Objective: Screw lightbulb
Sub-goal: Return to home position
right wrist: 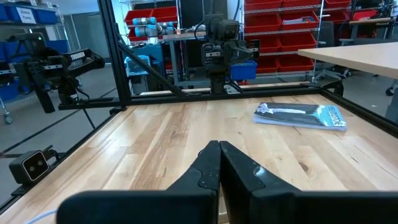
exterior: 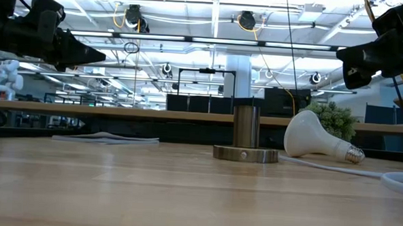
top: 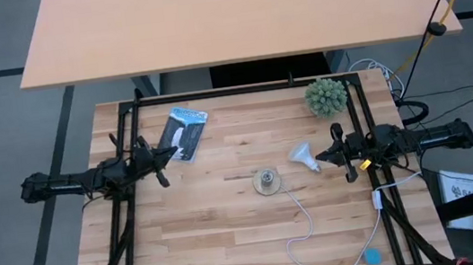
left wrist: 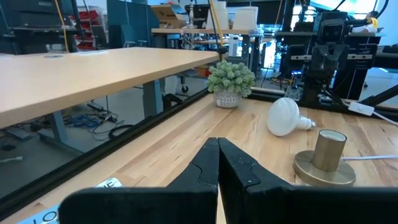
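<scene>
The white lightbulb [top: 303,156] lies on its side on the wooden table, its grey screw base toward the right and near edges; it also shows in the low view [exterior: 316,138] and the left wrist view [left wrist: 285,116]. The round tan socket [top: 267,181] stands upright just left of it, with its white cord [top: 306,223] running toward the near edge. My left gripper [top: 163,162] hangs above the table's left side, shut and empty [left wrist: 217,149]. My right gripper [top: 329,150] hangs just right of the bulb, shut and empty [right wrist: 219,149].
A spiky green ball plant [top: 326,96] stands at the far right, behind the bulb. A blue and white booklet [top: 184,132] lies flat at the far left, near my left gripper. A black frame [top: 240,88] runs along the table's far edge and sides.
</scene>
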